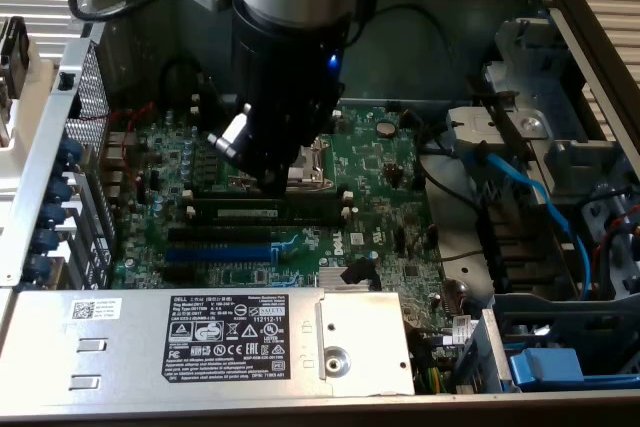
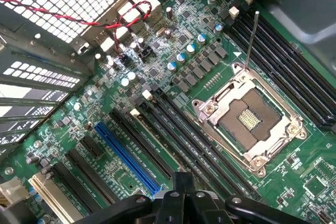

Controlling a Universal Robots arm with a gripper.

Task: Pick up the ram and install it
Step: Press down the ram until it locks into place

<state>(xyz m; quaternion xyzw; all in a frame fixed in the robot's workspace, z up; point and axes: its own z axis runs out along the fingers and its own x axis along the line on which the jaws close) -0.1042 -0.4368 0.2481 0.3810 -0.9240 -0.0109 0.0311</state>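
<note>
The jaws are fully shut; in the wrist view the black, rounded underside of the gripper [image 2: 181, 198] is seen, and in the exterior view its tip is seen below the wide black and silver wrist body. Nothing is clearly shown being grasped. The gripper is held low over the green printed motherboard [image 1: 385, 162], apparently so that it is lined up with the bank of long black memory slots with white end clips [image 2: 173, 129], which are seen running straight towards it in the wrist view. The ram [image 1: 265, 213], a long, thin dark green stick with a white label strip, is seen in the exterior view lying along that slot bank, just beside and in front of the gripper; whether it is fully seated or only rested in a slot cannot be told, and it is not made out in the wrist view. The square silver-framed processor socket [image 2: 252, 124] is placed just beyond these slots, and the long blue plastic expansion slot [image 2: 126, 156] is set on their other side, parallel to them. All of this is enclosed by the open grey metal computer case [image 1: 560, 7], in which a silver power supply box with a black label [image 1: 230, 332] is mounted along the near edge.
</note>
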